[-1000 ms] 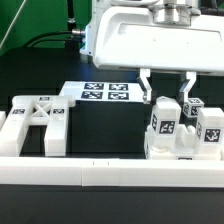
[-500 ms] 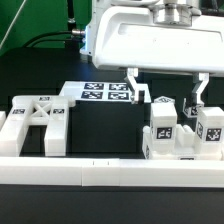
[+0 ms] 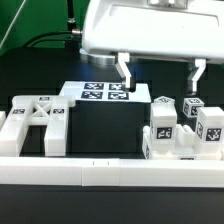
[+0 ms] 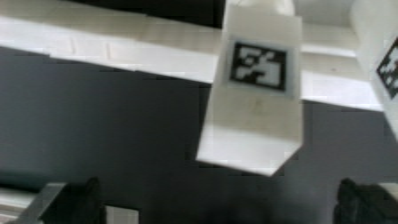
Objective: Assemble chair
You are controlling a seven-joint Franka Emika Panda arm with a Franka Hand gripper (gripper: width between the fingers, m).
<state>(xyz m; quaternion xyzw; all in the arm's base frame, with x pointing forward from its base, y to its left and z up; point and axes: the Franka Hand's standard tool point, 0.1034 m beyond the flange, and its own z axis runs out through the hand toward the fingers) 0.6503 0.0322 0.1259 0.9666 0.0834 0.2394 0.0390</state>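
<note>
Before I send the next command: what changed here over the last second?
The gripper opened, let go of the white leg it had been clamping, and rose straight up clear of it. The leg stayed where it stood beside the neighbouring blocks. The X-braced panel and the marker board did not move.

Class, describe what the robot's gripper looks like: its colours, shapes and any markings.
The gripper has a broad, boxy white housing with rounded corners. Two slim fingers project from it, pale with dark tips. No markings or cables show on it.
</note>
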